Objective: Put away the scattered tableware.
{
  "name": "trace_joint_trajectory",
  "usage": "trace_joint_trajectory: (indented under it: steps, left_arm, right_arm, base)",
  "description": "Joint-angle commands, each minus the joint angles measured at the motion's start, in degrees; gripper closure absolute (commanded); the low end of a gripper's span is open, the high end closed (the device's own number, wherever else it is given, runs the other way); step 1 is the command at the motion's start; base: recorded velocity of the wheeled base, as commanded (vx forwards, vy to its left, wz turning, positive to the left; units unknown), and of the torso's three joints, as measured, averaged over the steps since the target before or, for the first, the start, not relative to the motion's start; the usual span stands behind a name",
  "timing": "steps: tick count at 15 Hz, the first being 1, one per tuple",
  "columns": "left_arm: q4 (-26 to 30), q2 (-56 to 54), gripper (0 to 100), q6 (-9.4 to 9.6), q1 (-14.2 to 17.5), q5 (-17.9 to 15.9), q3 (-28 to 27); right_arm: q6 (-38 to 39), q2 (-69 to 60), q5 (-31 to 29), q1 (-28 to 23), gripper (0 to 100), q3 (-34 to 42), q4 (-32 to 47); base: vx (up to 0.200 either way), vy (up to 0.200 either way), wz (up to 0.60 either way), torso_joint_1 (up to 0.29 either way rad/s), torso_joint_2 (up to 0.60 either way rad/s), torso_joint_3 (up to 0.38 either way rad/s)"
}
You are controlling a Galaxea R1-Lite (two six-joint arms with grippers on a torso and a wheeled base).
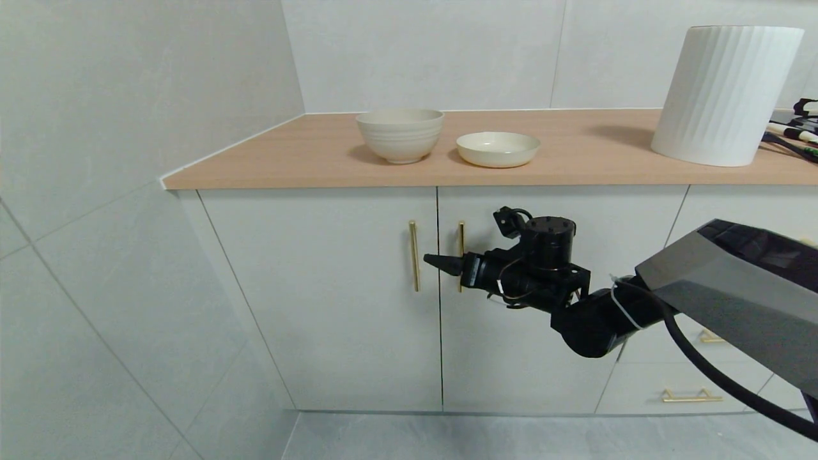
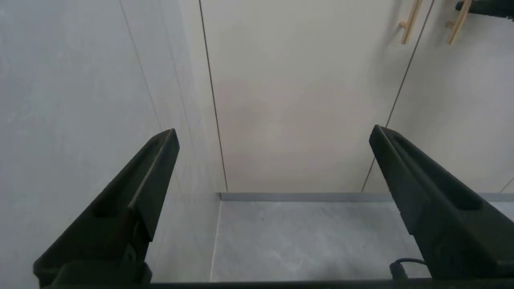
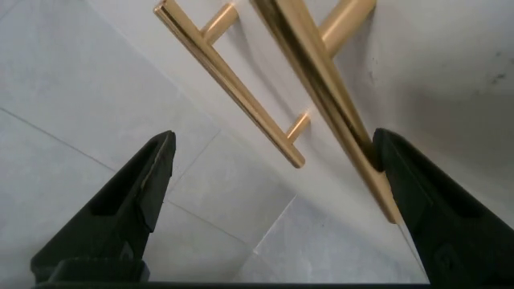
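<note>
Bowl [image 1: 400, 134] and dish [image 1: 498, 148] on the desk [image 1: 287, 160], both hands empty

They're side by side near the desk's front edge, not touching. My right hand [image 1: 438, 262] is below at the cupboard [image 1: 319, 306], spread wide with the gold door handles [image 3: 317, 80] in its gap. Left hand's [image 2: 273, 140] wide open too, low down facing the cupboard.
</note>
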Motion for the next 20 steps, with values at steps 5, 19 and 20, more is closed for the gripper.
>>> trace_joint_trajectory:
  steps: [5, 19, 20]
  left_arm:
    - [0.0, 0.0, 0, 0.0, 0.0, 0.0, 0.0]
    - [0.0, 0.0, 0, 0.0, 0.0, 0.0, 0.0]
    - [0.0, 0.0, 0, 0.0, 0.0, 0.0, 0.0]
  right_arm:
    - [1.5, -3.5, 0.6, 1.9, 0, 3.1, -0.1]
    - [1.1, -33.4, 12.8, 5.4, 0, 41.0, -0.1]
    - [1.1, -34.8, 13.0, 5.5, 0, 42.5, -0.1]
  base:
    - [0.0, 0.0, 0.0, 0.0, 0.0, 0.0]
    - [0.0, 0.0, 0.0, 0.0, 0.0, 0.0]
    - [0.0, 0.0, 0.0, 0.0, 0.0, 0.0]
